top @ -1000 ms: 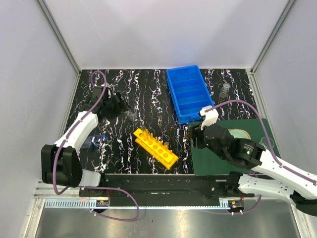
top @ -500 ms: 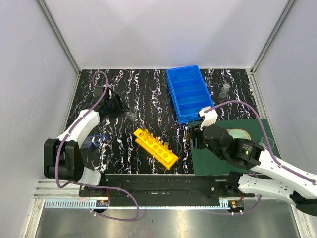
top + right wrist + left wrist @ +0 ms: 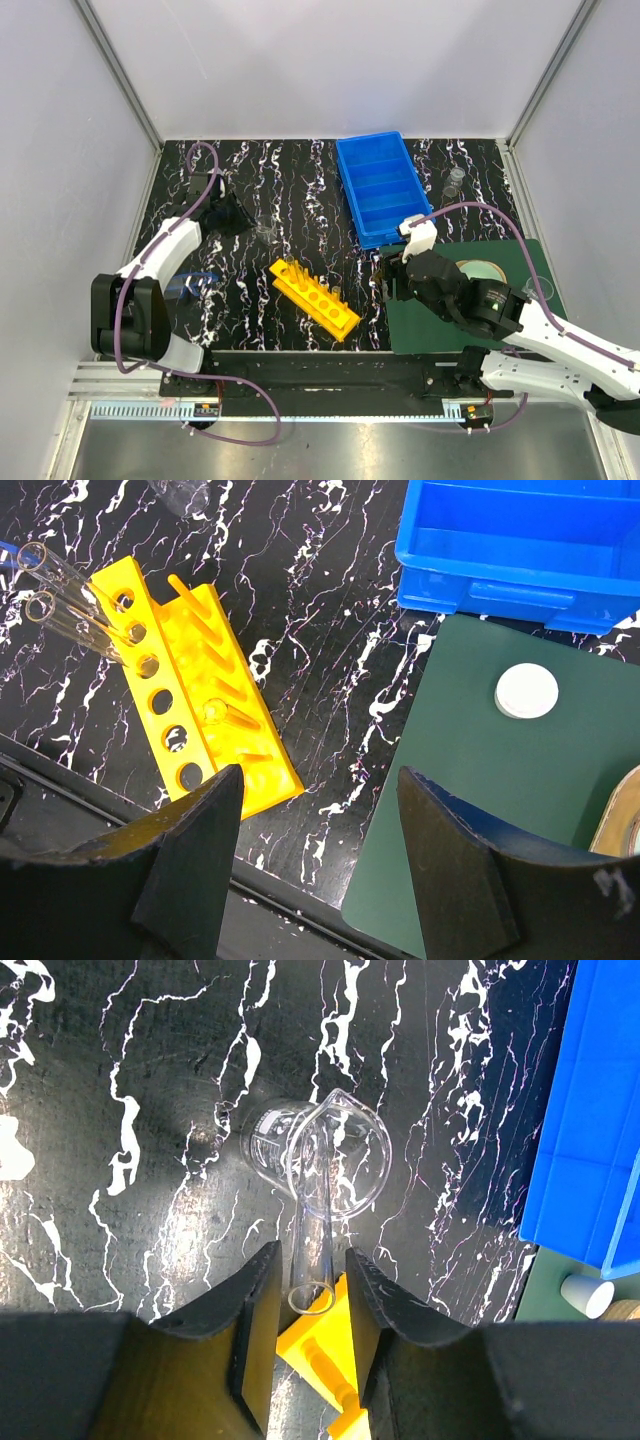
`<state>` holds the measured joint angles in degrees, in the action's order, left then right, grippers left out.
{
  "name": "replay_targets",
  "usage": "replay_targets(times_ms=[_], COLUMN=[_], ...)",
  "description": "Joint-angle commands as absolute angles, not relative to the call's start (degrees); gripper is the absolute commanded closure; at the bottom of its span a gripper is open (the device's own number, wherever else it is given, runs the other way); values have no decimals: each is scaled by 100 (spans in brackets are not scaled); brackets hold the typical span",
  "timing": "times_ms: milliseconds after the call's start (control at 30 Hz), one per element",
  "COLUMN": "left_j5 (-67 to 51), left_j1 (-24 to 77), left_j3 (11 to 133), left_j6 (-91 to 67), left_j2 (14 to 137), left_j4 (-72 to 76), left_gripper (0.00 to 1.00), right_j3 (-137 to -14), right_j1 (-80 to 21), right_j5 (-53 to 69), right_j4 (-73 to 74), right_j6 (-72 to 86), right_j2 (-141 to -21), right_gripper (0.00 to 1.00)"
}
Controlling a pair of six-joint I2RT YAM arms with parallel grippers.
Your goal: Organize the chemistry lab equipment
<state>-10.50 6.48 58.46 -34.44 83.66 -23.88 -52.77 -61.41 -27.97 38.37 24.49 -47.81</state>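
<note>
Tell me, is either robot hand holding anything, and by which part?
The left gripper flanks the tube at its open end; whether it grips firmly cannot be told. The right gripper holds nothing.

No legible text; faint white print on beaker (image 3: 352, 1160), perhaps graduations, unreadable.

Clear glass tube (image 3: 310, 1210) stands tilted in small clear beaker (image 3: 352, 1160), open mouth between left gripper's (image 3: 312, 1253) fingers. Yellow rack (image 3: 322, 1348) shows through the finger gap; blue bin (image 3: 590, 1110) lies off to the right.
</note>
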Motion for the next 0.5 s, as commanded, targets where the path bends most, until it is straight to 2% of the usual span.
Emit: replay_targets(times_ms=[0, 300, 400, 467], left_j5=[-1160, -1169, -1195, -1239], left_j1=[615, 615, 615, 615], left_j3=[6170, 6231, 6240, 6275], left_j6=[-3384, -3349, -3340, -3331], left_j2=[8437, 8481, 8464, 8429], left_j4=[-2224, -2285, -2303, -2320], left_gripper=[68, 82, 90, 100], right_j3=[-5273, -5203, -5186, -5177], right_j1=[-6170, -6179, -6170, -6179], right_j5=[-2944, -2900, -2892, -2892], right_j4=[3621, 3560, 3560, 3560], right_j6=[2461, 2479, 2496, 2514], right_j2=[-4755, -4764, -4755, -4746], right_gripper=[31, 31, 31, 31])
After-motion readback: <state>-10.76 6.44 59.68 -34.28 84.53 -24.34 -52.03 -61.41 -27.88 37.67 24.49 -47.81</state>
